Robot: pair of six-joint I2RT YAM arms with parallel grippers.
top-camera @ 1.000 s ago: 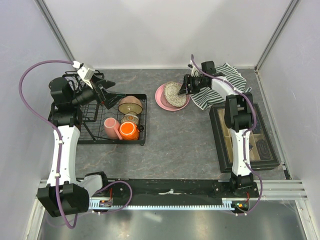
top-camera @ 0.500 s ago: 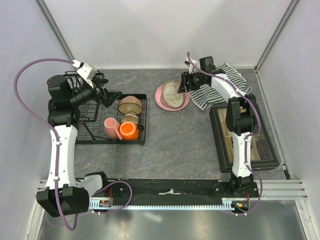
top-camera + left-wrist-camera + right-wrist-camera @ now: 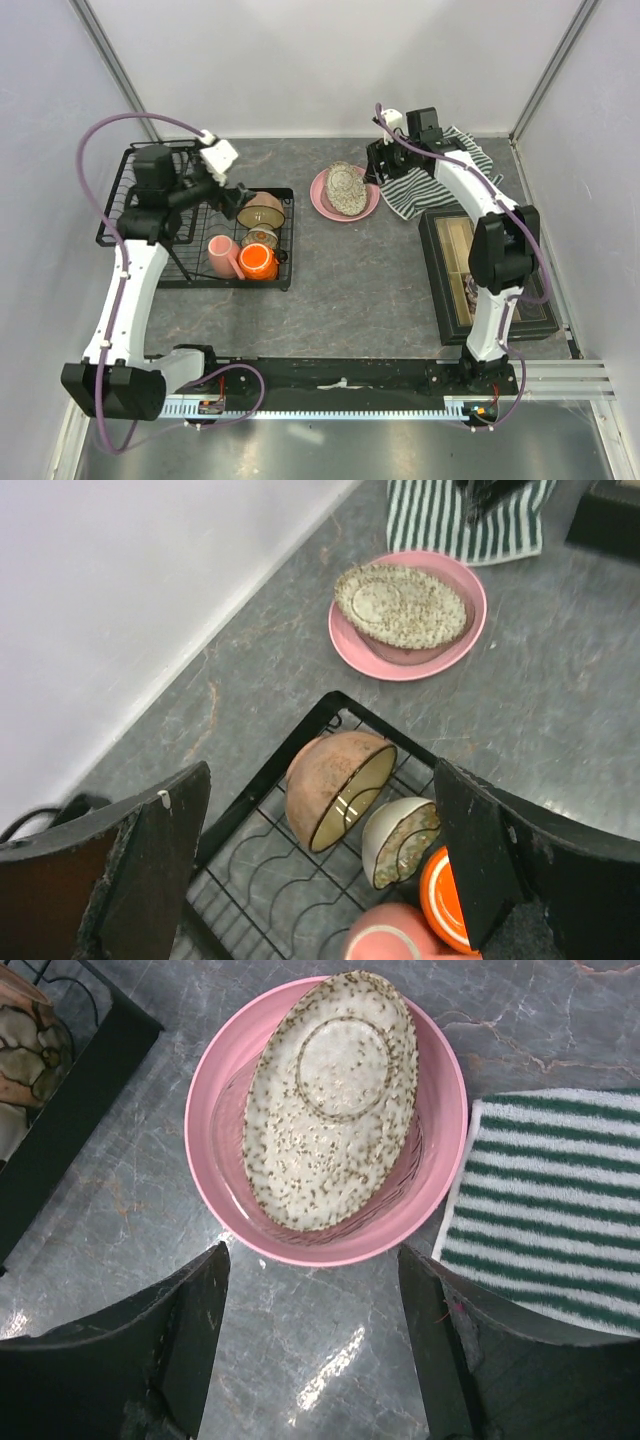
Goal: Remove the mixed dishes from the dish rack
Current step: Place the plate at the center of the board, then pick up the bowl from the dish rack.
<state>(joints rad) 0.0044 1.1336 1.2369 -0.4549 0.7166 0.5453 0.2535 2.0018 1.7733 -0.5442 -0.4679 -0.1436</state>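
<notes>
The dish rack (image 3: 180,266) is taken as the reference. In its basket section four dishes are seen: the tan-brown bowl (image 3: 335,790) is stood on edge at the far side, the small floral bowl (image 3: 400,840) is leaned just beside it on the near side, and the orange mug (image 3: 257,261) and the pink mug (image 3: 220,255) are laid side by side nearest the arm bases. The left gripper (image 3: 233,197) is held above the rack's far edge, just left of the tan-brown bowl; its jaws are spread wide and nothing is grasped. To the right of the rack, apart from it on the table, the pink round plate (image 3: 440,1130) is set, and the small patterned oval dish (image 3: 330,1100) is laid inside it. The right gripper (image 3: 377,168) is poised at the plate's side away from the rack, over a striped towel (image 3: 560,1210); its fingers are parted and nothing is held.
</notes>
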